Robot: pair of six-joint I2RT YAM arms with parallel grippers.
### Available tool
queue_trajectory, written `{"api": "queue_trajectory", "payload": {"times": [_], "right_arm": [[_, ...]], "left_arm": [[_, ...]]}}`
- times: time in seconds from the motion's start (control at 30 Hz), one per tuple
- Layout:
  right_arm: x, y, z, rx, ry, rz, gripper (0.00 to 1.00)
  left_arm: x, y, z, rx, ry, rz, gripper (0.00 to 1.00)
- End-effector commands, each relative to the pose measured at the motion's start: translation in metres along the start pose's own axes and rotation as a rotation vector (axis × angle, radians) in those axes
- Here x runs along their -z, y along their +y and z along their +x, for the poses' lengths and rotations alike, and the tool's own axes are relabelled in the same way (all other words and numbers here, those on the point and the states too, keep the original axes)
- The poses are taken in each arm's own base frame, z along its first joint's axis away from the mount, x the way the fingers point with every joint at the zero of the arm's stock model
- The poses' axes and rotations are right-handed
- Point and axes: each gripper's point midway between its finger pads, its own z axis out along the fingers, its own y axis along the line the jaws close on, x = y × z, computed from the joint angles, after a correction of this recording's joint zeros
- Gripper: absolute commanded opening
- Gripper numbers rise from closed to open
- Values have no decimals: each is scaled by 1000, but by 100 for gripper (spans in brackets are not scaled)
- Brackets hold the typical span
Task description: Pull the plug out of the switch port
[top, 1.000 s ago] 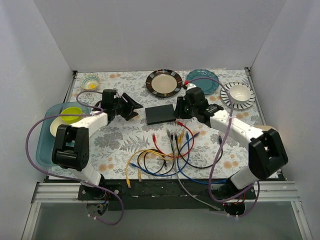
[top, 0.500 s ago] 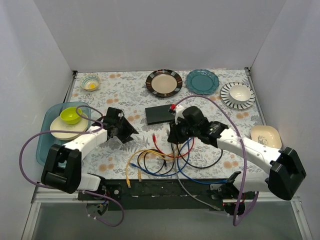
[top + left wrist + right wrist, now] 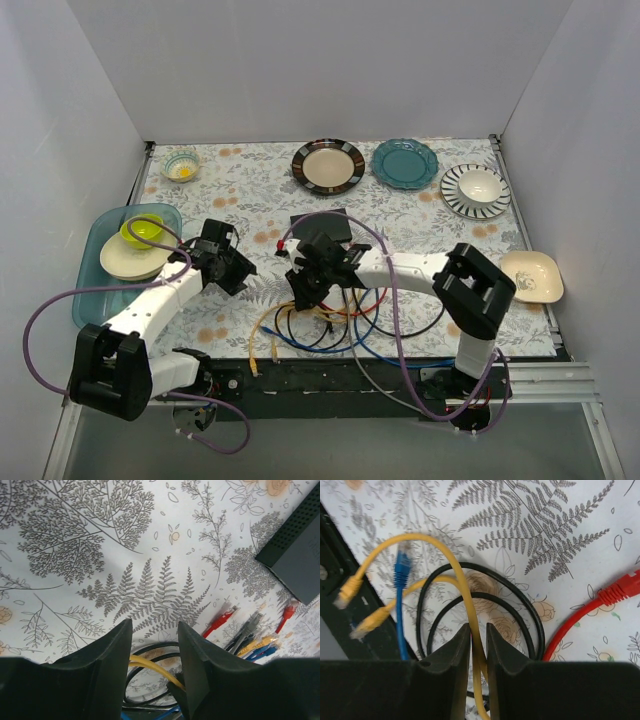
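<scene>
Switch (image 3: 318,222): middle of the top view, just above the wires (image 3: 300,335). I can't see its sockets.
Left gripper (image 3: 155,627): open, holding nothing.
Right gripper (image 3: 478,626): almost closed. A yellow wire (image 3: 457,565) shows in the slit, but I can't tell if it's pinched.
Change: my right gripper moved left, over the wires.

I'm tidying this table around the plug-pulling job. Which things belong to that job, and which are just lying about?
Job:
switch
loose cables with plugs

Lying about:
dark-rimmed plate
teal plate
striped plate
small bowl
cream dish
blue tray holding a pale plate and green bowl
</scene>
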Motion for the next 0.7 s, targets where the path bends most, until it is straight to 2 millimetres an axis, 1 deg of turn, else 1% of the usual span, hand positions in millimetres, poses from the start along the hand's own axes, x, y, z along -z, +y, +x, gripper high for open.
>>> {"api": "queue_trajectory", "payload": {"times": [0.0, 0.03, 0.07, 0.13, 0.17, 0.2, 0.23, 0.27, 0.3, 0.33, 0.37, 0.4, 0.43, 0.47, 0.5, 0.53, 0.57, 0.6, 0.63, 0.67], "right_arm": [[-19, -14, 3, -9, 51, 51, 24], [-22, -22, 10, -21, 80, 84, 23], [-24, -29, 21, -38, 131, 120, 20], [-22, -47, 31, -84, 164, 206, 17], [-19, -55, 46, -119, 206, 233, 12], [-16, -62, 55, -161, 228, 255, 10], [-8, -77, 63, -249, 238, 293, 5], [-3, -88, 85, -314, 276, 320, 3], [3, -96, 94, -369, 285, 332, 2], [15, -113, 96, -468, 263, 358, 1], [22, -120, 105, -516, 266, 371, 1], [31, -129, 124, -575, 289, 395, 1], [45, -141, 126, -644, 264, 420, 1], [53, -148, 132, -679, 263, 445, 1], [62, -158, 138, -704, 261, 490, 1], [75, -167, 147, -750, 264, 527, 1], [83, -172, 151, -778, 265, 558, 1], [92, -182, 157, -798, 262, 624, 1], [104, -189, 165, -853, 259, 658, 1], [109, -192, 169, -899, 249, 679, 1]], "left_arm": [[14, 2, -9, 12, -40, -4, 41], [13, 1, -9, 15, -39, 3, 41], [13, -2, -8, 9, -29, 18, 41], [11, -3, -6, 5, -13, 22, 41], [11, -5, -3, 4, 1, 33, 41], [10, -6, -3, 2, 1, 40, 41], [10, -6, -3, 2, -2, 47, 41], [9, -8, -3, 2, -8, 60, 41], [9, -8, -3, 2, -10, 64, 41], [9, -6, -2, 2, -9, 63, 41], [10, -7, -3, 1, -14, 74, 41], [12, -9, -4, -2, -21, 84, 41], [13, -9, -5, 0, -28, 91, 41], [17, -13, -8, 2, -45, 117, 42], [17, -12, -9, 3, -54, 119, 42], [18, -13, -10, 1, -60, 127, 42], [17, -13, -10, 0, -61, 130, 42], [15, -12, -10, 0, -61, 127, 42], [12, -12, -7, -6, -47, 125, 42], [9, -11, -5, -8, -40, 125, 42]]}}
